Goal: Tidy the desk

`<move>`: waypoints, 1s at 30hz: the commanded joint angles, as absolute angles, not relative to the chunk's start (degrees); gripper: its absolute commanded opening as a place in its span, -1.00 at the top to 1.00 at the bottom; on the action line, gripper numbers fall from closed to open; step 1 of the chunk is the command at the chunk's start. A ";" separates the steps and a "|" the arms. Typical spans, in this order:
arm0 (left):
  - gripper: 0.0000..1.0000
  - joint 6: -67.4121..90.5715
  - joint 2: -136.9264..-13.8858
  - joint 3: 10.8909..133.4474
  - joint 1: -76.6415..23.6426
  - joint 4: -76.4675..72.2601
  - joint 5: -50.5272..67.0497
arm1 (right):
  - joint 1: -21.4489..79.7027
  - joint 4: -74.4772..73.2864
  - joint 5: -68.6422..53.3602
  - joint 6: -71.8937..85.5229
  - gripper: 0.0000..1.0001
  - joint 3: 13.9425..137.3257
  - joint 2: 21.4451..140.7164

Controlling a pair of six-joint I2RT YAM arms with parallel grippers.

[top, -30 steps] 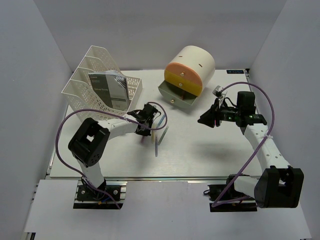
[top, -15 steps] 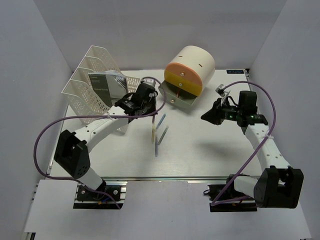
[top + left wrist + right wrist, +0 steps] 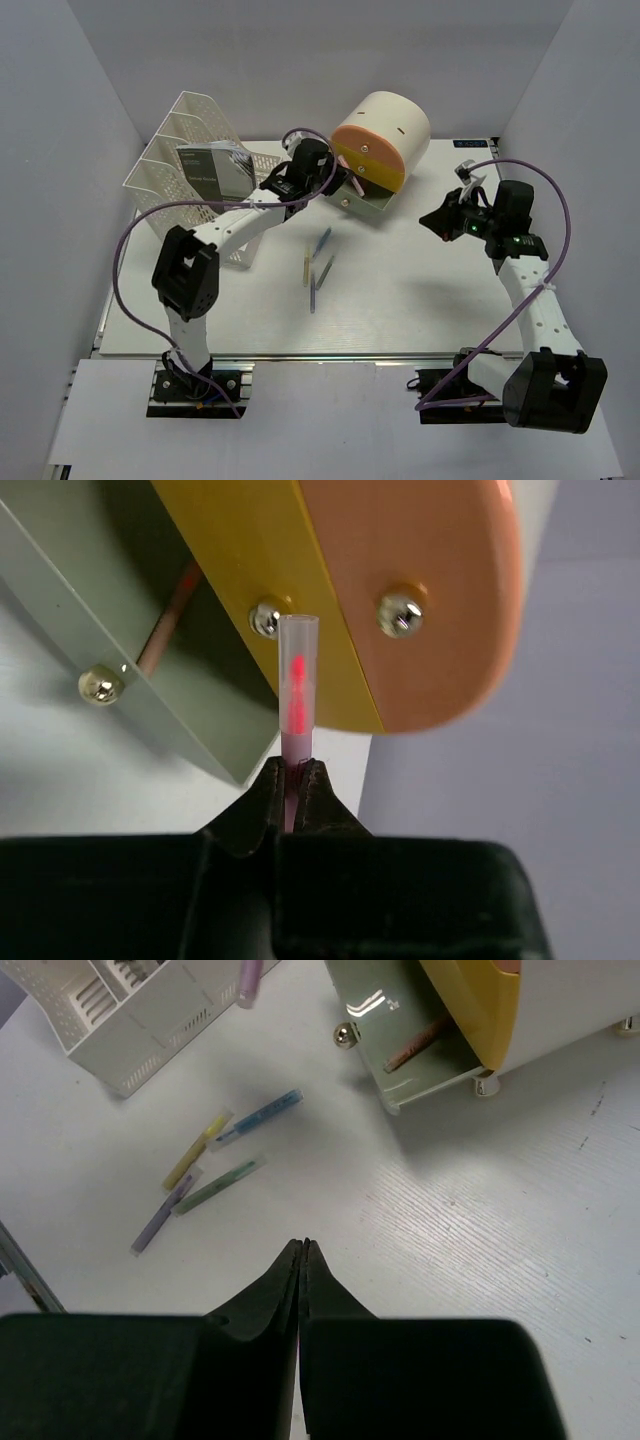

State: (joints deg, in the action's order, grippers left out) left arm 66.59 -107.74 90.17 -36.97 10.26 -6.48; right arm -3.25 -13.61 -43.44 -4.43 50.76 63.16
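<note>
The left arm stretches far forward, its claw [image 3: 293,772] pinched shut on a pink pen [image 3: 297,695] just before the drawer unit [image 3: 385,135]. Its one open drawer [image 3: 375,1020] holds what may be a pencil [image 3: 415,1045]. The right arm hangs raised at the right, its claw [image 3: 303,1250] closed on nothing. The walled-in white table [image 3: 420,310] lies below. Four lie mid-table: blue pen [image 3: 258,1117], yellow pen [image 3: 195,1150], green pen [image 3: 218,1187], purple pen [image 3: 160,1218], with bare room to their right.

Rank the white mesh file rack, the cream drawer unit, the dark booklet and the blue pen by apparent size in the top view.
1. white mesh file rack
2. cream drawer unit
3. dark booklet
4. blue pen
The rack covers somewhat more of the picture than the drawer unit.
</note>
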 commanded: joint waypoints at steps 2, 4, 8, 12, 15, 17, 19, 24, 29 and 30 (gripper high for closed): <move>1.00 80.24 -111.26 94.30 -36.65 4.84 -8.70 | -4.74 -11.16 -42.89 -2.90 1.00 50.54 61.44; 1.00 82.00 -113.20 95.27 -36.65 4.31 -10.45 | -5.01 -10.99 -43.07 -2.81 1.00 50.45 61.17; 1.00 83.76 -115.66 97.29 -36.65 4.30 -12.30 | -5.71 -10.99 -43.68 -2.64 1.00 50.36 61.17; 0.70 84.99 -116.81 96.68 -36.65 3.96 -12.48 | -6.33 -10.99 -43.86 -2.64 1.00 50.36 61.17; 0.50 85.34 -117.68 95.98 -36.65 3.25 -12.13 | -6.59 -10.81 -44.29 -2.64 1.00 50.27 61.17; 0.28 85.34 -118.56 96.06 -36.65 2.81 -12.04 | -6.85 -10.81 -44.30 -2.55 1.00 50.27 61.35; 0.20 85.34 -119.53 96.41 -36.12 2.64 -11.69 | -7.12 -10.81 -44.65 -2.55 1.00 50.27 61.52; 0.08 85.34 -121.02 97.21 -35.60 2.11 -10.11 | -7.91 -10.81 -45.70 -2.81 0.99 50.01 61.79; 0.28 81.94 -117.96 94.23 -35.60 -2.01 -5.55 | -7.74 -13.08 -52.36 -8.51 0.66 49.75 62.84; 0.39 79.83 -115.77 93.44 -35.07 -2.54 -4.23 | -7.47 -14.05 -53.77 -10.35 0.49 49.92 63.28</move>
State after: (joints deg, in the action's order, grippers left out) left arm 84.07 -122.13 94.78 -35.77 1.34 -8.12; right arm -7.64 -13.37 -47.66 -5.45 50.37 62.39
